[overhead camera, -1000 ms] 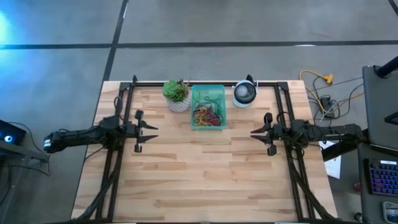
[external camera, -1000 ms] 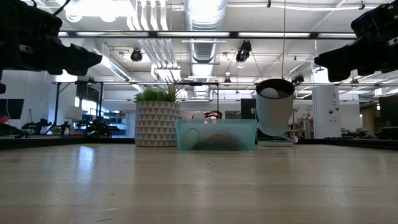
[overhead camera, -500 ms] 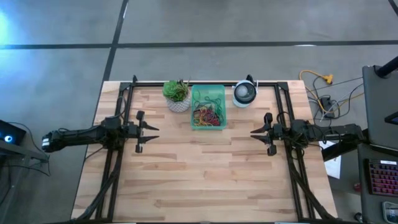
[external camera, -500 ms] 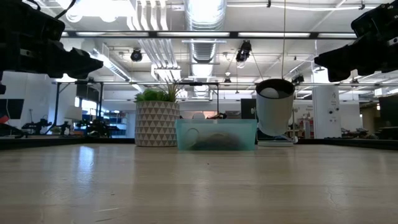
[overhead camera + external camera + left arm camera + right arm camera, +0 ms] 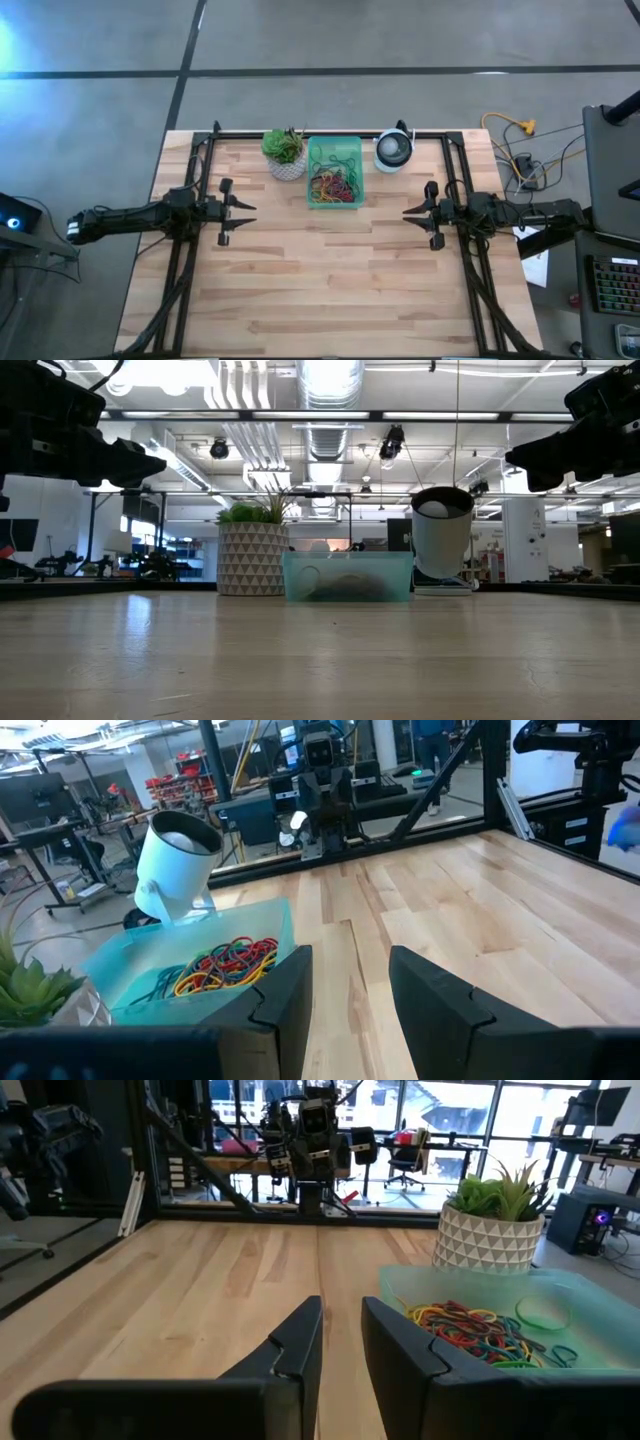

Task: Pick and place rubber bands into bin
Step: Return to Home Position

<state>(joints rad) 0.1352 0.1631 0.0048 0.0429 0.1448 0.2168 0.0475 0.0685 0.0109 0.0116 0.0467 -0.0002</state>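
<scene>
We find both arms lying level at the sides of the wooden table (image 5: 320, 290), each pointing inward toward the other. The left gripper (image 5: 246, 213) hangs above the left part of the table, well apart from the bin (image 5: 358, 160). In its wrist view its two dark fingers (image 5: 283, 1005) are released, with a clear strip of bare wood showing between them, and they grasp nothing. The right gripper (image 5: 408, 213) hangs above the right part of the table, likewise well apart from the bin. Its fingers (image 5: 297, 1342) are parted by a narrower gap, and they too are empty.

The bin stands near the far edge of the table, about midway between left and right. The rubber bands (image 5: 335, 185) lie inside it. We make out a tangled heap of red, yellow and dark loops in its near half, and a few green loops lying looser in its far half. A white pot with a green plant (image 5: 286, 155) stands just beside the bin's left wall. A round white-and-dark device (image 5: 394, 151) stands to the bin's right, near it but apart.

In the low view we see the bands as a dark mass low behind the bin's translucent near wall. There the two arms show as dark shapes high at the left and right edges, well above the tabletop.
</scene>
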